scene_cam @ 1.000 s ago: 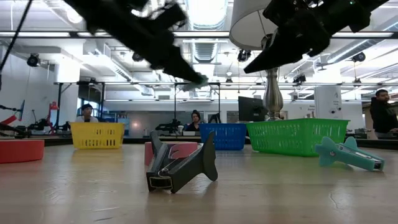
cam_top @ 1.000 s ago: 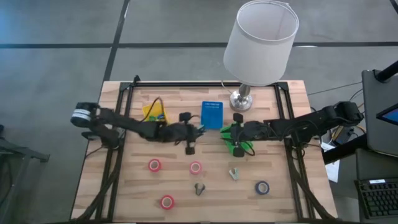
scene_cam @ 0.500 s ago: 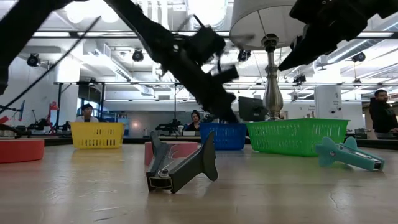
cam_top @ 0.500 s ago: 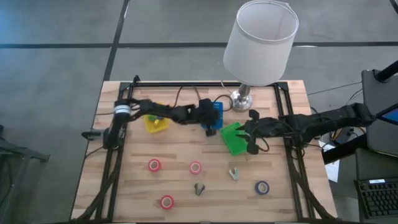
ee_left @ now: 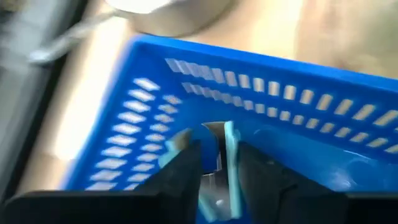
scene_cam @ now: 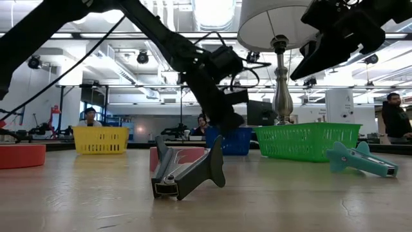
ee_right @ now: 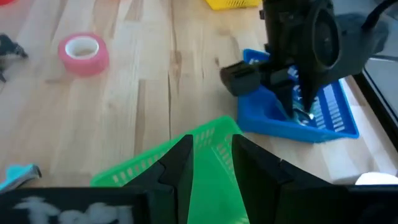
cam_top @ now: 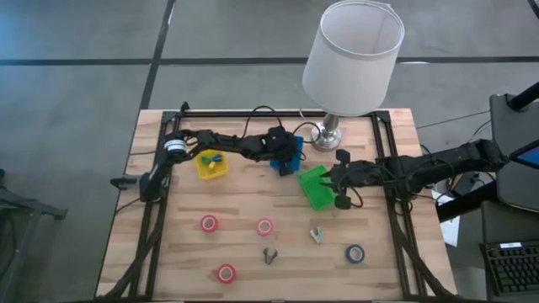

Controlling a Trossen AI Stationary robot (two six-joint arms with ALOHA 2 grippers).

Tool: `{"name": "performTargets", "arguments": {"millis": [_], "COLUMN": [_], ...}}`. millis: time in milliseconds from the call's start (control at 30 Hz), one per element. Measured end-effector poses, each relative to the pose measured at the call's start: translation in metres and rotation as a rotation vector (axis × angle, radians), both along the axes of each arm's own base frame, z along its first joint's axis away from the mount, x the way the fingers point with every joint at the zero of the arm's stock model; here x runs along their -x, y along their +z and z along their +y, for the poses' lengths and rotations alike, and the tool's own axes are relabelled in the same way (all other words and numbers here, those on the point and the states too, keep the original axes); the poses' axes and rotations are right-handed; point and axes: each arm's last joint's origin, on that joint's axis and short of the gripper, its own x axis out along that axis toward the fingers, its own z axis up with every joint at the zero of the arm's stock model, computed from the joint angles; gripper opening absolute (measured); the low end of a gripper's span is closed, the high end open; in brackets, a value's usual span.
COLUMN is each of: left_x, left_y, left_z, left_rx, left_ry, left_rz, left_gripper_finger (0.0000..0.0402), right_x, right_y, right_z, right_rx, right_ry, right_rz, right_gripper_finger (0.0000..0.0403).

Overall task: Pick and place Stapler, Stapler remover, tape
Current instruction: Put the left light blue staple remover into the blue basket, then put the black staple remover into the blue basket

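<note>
Left gripper [cam_top: 285, 158]: over the blue basket [cam_top: 290, 145], far centre; jaws slightly apart around a teal staple remover [ee_left: 229, 163].
Right gripper [cam_top: 335, 187]: over the green basket [cam_top: 314, 187]; jaw state unclear.
Tape [cam_top: 209, 223]: four rolls, near bench [cam_top: 244, 210].
Lamp [cam_top: 349, 59]: just behind baskets.

Four tape rolls [cam_top: 209, 223] flat on table; teal remover [ee_left: 231, 163] over blue basket [cam_top: 287, 155].

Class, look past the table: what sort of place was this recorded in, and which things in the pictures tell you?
Probably a robotics lab or open workshop: a wooden table with two robot arms, ceiling strip lights over a wide hall, and people seated at workstations behind.
</note>
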Motion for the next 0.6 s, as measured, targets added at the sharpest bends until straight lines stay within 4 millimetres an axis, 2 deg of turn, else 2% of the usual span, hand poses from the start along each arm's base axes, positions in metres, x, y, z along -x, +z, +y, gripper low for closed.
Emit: {"name": "performTargets", "arguments": {"millis": [133,300,433,600], "left_x": [0.006,0.016,0.028,0.051], "left_y": [0.018,0.041,0.061,0.069], "left_z": [-0.003,-0.018,-0.041,-0.084], "left_rx": [-0.038,0.058,0.123,0.201], "left_ry": [-0.013,-0.070,-0.163,-0.325], "left_rz": [0.015,0.005,-0.047,-0.066], "left_gripper_finger": [0.0136,0.0146,0.0145,0.0144], "right_x": [-0.002,-0.004,-0.004,-0.005], "right_y": [0.000,-0.001,-0.004,-0.015], "right_z": [0.000,0.001,0.001,0.002], "right_rx": [-0.008,-0.029,-0.072,-0.148], "right_ry": [-0.003,-0.011,-0.039,-0.061], "right_rz": [-0.009,-0.016,-0.020,0.017], "right_gripper_finger": [0.0104,0.0110,0.0113,0.0111]}}
